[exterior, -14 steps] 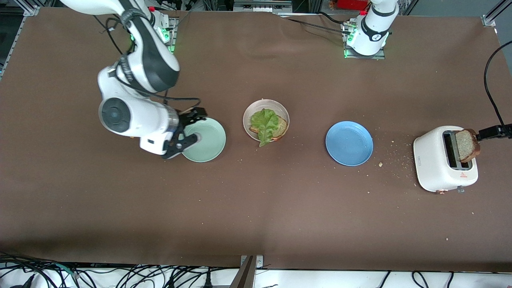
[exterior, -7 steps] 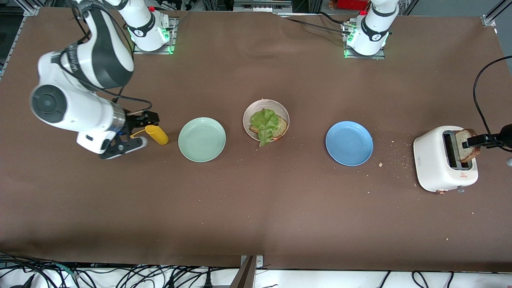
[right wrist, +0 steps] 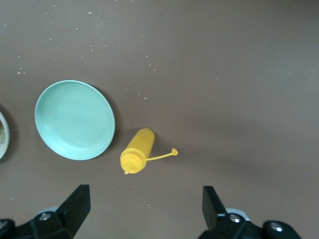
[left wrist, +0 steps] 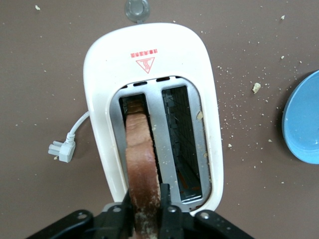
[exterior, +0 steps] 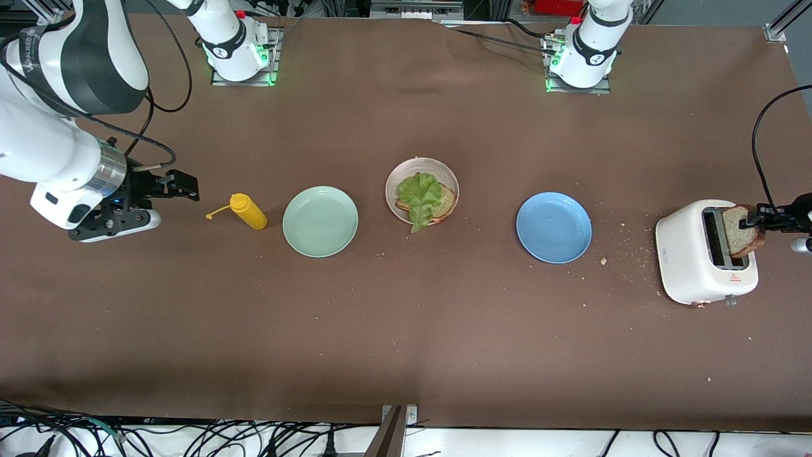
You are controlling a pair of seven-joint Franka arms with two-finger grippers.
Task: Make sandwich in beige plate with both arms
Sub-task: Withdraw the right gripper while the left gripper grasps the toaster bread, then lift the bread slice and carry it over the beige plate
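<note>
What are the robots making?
A sandwich. The left gripper is pinching a slice of toast standing in the toaster. On the beige plate lie another slice and a lettuce leaf, with no top slice yet. The right gripper waits open above a yellow bottle by the green plate.

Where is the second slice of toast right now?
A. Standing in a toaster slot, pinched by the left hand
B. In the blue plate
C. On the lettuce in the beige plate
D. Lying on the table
A: the toast stands in the toaster slot, with the left hand shut on it.
</note>
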